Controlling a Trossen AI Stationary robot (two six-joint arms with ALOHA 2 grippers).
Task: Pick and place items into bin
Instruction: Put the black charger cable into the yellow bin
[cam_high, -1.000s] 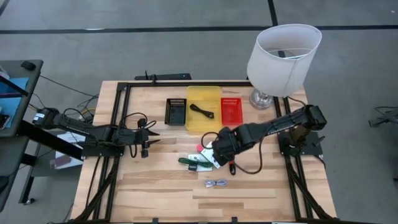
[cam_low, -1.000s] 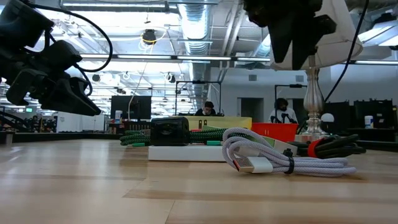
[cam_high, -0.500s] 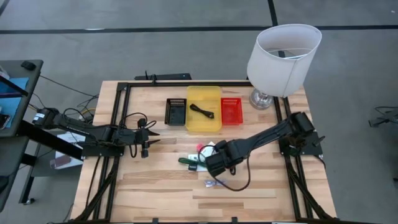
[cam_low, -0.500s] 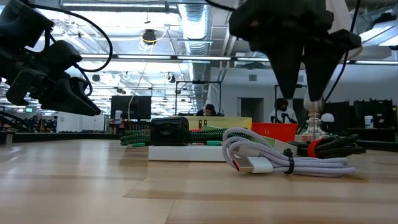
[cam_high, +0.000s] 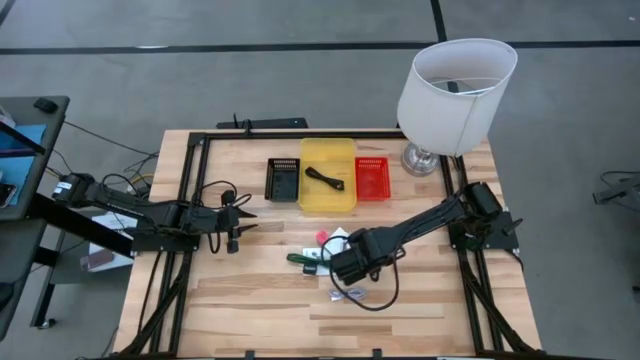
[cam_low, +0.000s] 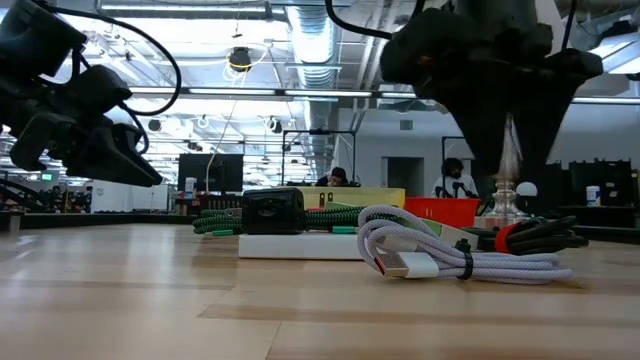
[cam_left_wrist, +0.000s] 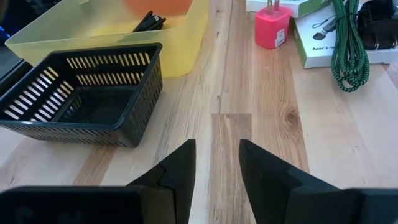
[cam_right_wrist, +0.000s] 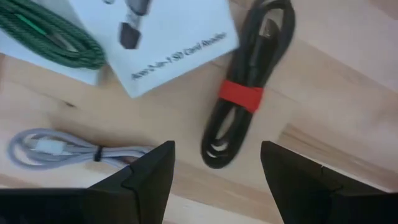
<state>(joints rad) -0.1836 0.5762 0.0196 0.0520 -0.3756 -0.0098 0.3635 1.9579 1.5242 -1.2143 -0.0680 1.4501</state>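
**Several items still on the table, right gripper poised over the cables**

Several loose pieces lie in a cluster near the table's middle: a green cable resting on a white card, a pink-red cube, a black cable bound with a red band, and a small silver cable nearest the front edge. The right gripper hangs above this cluster with its fingers spread wide and nothing between them; the wrist view shows the silver cable and the black cable both lying just ahead of the fingertips. The left gripper waits apart on its own side, partly open and empty, facing the black basket and the yellow bin, which already holds a dark item.

To do this pick well, I judge the right gripper should commit to one cable only, centre its fingers across the bundled middle, at the red band or the silver cable's tie, and descend straight down so neither finger snags the card's edge or drags the neighbouring cable along.
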